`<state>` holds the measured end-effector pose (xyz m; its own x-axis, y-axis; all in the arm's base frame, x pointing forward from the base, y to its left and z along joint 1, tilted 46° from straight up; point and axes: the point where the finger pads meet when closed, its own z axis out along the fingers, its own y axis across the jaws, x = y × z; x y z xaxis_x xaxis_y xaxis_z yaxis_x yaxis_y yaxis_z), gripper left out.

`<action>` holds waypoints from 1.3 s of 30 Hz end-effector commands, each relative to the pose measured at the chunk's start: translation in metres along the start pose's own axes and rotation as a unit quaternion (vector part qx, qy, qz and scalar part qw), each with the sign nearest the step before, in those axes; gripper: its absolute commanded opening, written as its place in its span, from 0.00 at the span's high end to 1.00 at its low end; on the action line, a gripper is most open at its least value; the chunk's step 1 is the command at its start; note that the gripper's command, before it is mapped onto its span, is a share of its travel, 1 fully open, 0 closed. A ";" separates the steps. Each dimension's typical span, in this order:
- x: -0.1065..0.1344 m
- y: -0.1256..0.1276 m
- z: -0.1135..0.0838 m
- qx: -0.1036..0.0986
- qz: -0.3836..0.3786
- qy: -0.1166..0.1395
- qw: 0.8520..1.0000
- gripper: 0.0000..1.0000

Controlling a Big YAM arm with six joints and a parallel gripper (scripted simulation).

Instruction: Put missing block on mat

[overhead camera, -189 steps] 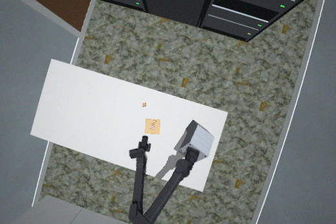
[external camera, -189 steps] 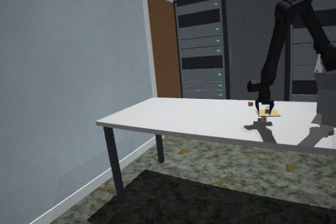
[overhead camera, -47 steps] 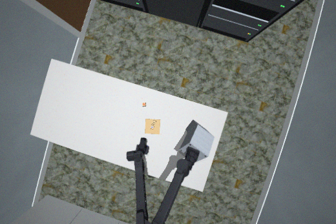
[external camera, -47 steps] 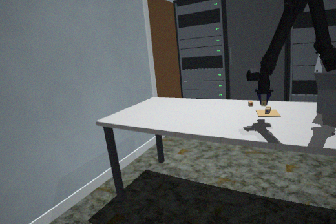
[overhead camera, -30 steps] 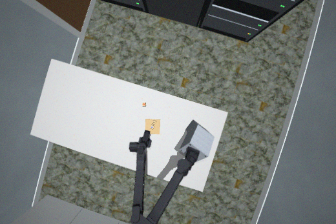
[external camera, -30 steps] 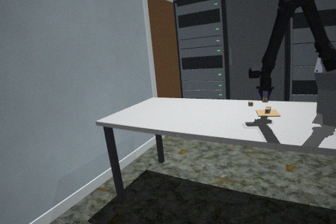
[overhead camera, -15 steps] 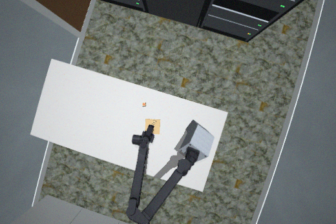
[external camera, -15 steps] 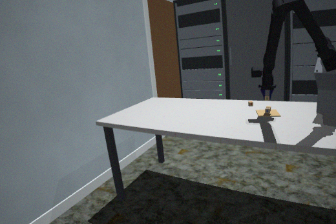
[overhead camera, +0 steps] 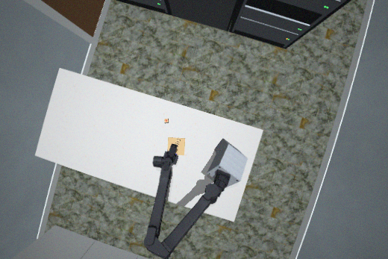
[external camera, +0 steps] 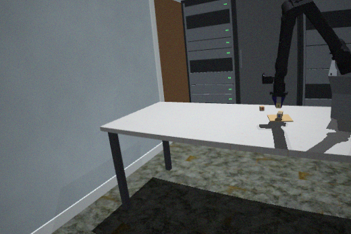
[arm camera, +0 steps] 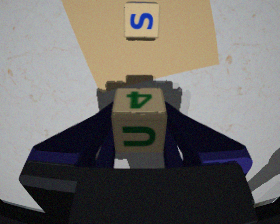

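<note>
fingers narrowly around u block (arm camera: 139, 127)

Four blocks (arm camera: 139, 129), one mat (arm camera: 184, 30)
</note>
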<state>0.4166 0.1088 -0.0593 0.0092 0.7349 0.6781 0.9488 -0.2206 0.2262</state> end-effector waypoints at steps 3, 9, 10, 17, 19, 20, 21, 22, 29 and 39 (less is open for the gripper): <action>-0.001 -0.001 0.029 0.003 0.009 0.000 1.000 0.75; -0.001 -0.002 0.049 0.003 0.009 0.000 1.000 0.75; -0.001 -0.002 0.053 0.004 0.009 0.000 1.000 0.75; -0.001 -0.002 0.077 0.004 0.009 0.000 1.000 0.75; -0.001 -0.002 0.080 0.004 0.009 0.000 1.000 0.75; -0.001 -0.002 0.081 0.004 0.009 0.000 1.000 0.75; -0.005 0.001 0.079 0.000 0.014 -0.001 1.000 0.75; -0.009 0.001 0.077 -0.002 0.018 -0.003 1.000 0.75; -0.008 0.001 0.076 -0.001 0.020 -0.003 1.000 0.75; -0.008 0.001 0.076 -0.001 0.019 -0.003 1.000 0.75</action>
<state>0.4389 0.1579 -0.1147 0.0236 0.7305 0.6825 0.9512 -0.2265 0.2095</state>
